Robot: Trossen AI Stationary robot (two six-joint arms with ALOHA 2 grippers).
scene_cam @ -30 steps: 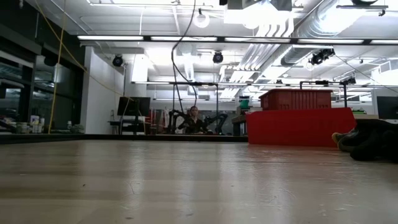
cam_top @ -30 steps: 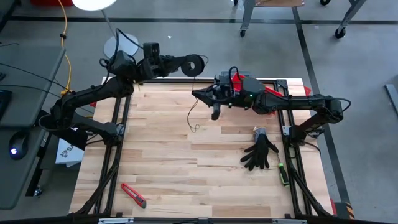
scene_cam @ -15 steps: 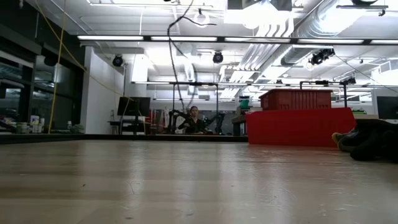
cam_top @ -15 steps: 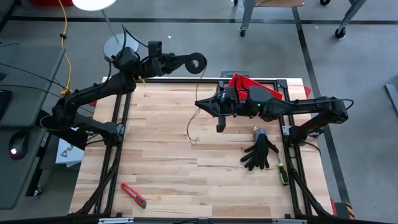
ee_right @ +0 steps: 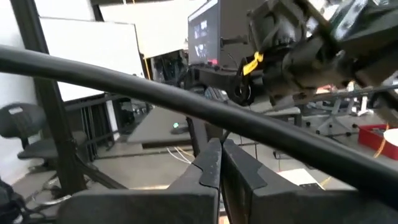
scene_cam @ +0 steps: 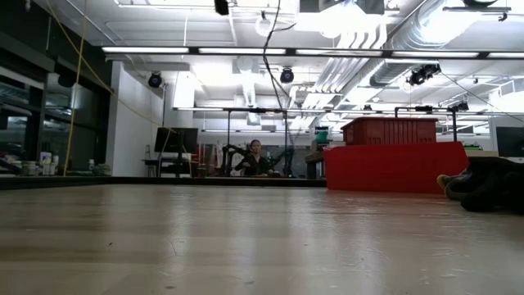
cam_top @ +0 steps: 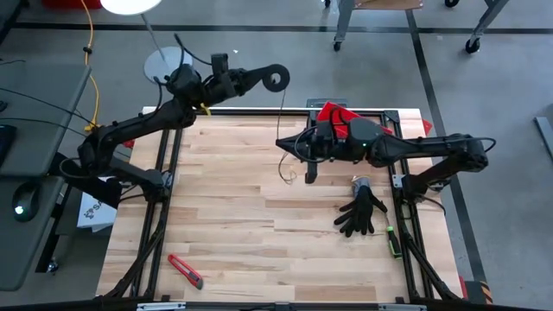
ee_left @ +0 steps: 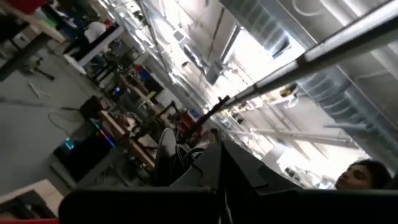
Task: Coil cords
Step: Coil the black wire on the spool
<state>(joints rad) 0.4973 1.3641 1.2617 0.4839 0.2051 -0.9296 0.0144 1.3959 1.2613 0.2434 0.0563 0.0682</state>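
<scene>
thin cord point(cam_top: 282, 130) hangs between both raised arms; red crate stack shows beyond the counter.

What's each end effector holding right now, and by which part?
Left end effector shut on the spool, raised past the table's far edge. Right end effector shut on the thin cord mid-length; its free end dangles.

Light wood plank counter point(cam_top: 242, 225) on grey concrete floor point(cam_top: 484, 86) with dark tape lines. Beyond counter's far edge: open workshop, white ceiling with strip lights point(scene_cam: 205, 51) and ducts point(scene_cam: 409, 33), red crate stack point(scene_cam: 393, 164), monitor point(scene_cam: 176, 139), seated person point(scene_cam: 255, 157). Yellow cable point(cam_top: 89, 52) hangs from above beyond the counter's far left corner.
</scene>
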